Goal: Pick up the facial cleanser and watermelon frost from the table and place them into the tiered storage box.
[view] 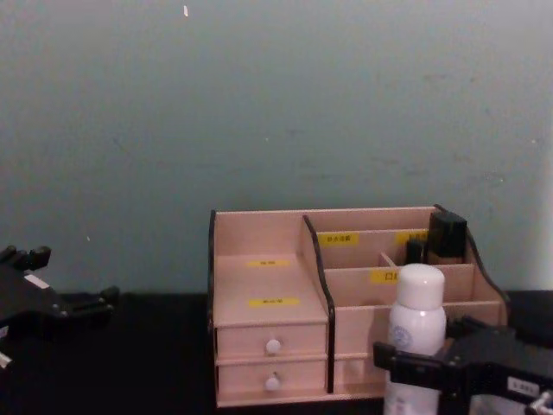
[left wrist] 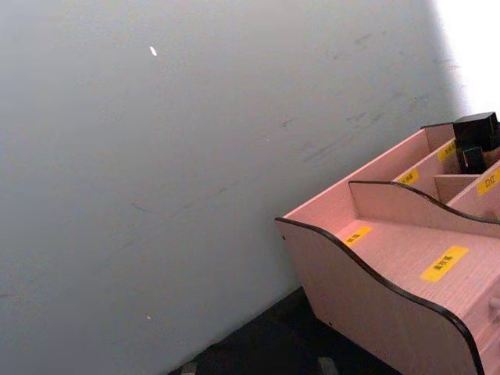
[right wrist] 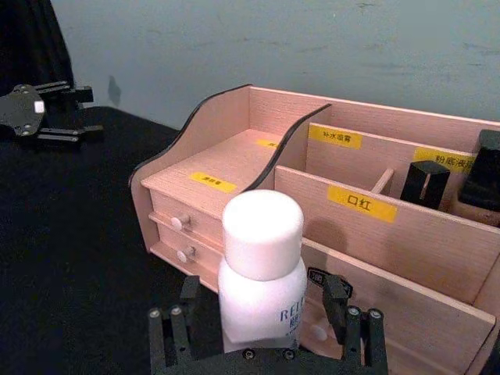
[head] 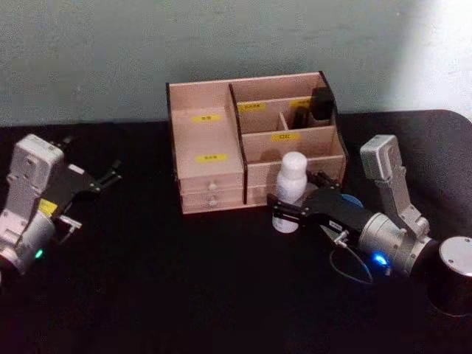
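Note:
The facial cleanser (head: 290, 188), a white bottle with a rounded cap, stands upright on the black table just in front of the tiered storage box (head: 210, 158). It also appears up close in the right wrist view as the facial cleanser (right wrist: 262, 273). My right gripper (head: 286, 212) is open, its fingers (right wrist: 176, 332) straddling the bottle's lower body with small gaps on both sides. A bluish round lid, likely the watermelon frost (head: 353, 200), peeks out behind my right arm, mostly hidden. My left gripper (head: 110, 177) rests open at the table's far left.
Dark bottles (head: 320, 105) stand in the box's back right compartment. Two small drawers with white knobs (view: 273, 346) face me. A black cylinder with a silvery top (head: 453, 276) sits at the right edge. A grey-green wall (view: 276, 104) rises behind the box.

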Robot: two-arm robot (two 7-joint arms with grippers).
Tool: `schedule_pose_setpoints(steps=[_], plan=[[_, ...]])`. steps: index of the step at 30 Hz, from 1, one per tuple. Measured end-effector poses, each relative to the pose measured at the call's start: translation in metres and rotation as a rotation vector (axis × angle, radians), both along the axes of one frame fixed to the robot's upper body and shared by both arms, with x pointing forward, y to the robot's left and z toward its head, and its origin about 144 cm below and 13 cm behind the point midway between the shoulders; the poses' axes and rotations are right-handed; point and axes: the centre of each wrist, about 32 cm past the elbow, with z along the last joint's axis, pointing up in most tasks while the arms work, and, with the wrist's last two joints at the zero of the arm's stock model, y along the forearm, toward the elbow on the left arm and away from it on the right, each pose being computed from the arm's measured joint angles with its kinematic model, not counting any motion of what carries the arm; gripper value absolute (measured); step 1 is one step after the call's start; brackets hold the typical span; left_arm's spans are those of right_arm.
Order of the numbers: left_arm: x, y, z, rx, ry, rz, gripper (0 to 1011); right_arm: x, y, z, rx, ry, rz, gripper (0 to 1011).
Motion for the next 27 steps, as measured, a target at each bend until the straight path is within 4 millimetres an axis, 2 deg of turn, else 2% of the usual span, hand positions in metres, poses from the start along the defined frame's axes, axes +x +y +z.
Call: schedule_pose_setpoints(steps=[11,15,22,23,25,27], plan=[[0.0,0.0,0.0,0.0,0.0,0.0,1001,-0.0001,-0.0003,0.0,-0.001,-0.001,0.0,998],[0.0,0.0,0.0,0.0,0.0,0.0,1001,-0.0002,-0.0003,0.0,-0.001,-0.001,0.0,927],[0.0,0.0,0.0,0.0,0.0,0.0,1001,-0.0002,-0.0005,0.0001,-0.001,-0.001,0.001,733],[0.0,0.0,0.0,0.0,0.0,0.0,1001,-0.0002,-0.0005,0.0002,-0.001,-0.001,0.001,733],[0.0,0.0,0.0,0.0,0.0,0.0,1001,-0.0002,-0.0004,0.0002,0.0,-0.002,0.001,624],[0.0,0.0,0.0,0.0,0.0,0.0,1001,-0.0002,-0.0004,0.0002,0.0,-0.002,0.001,604]])
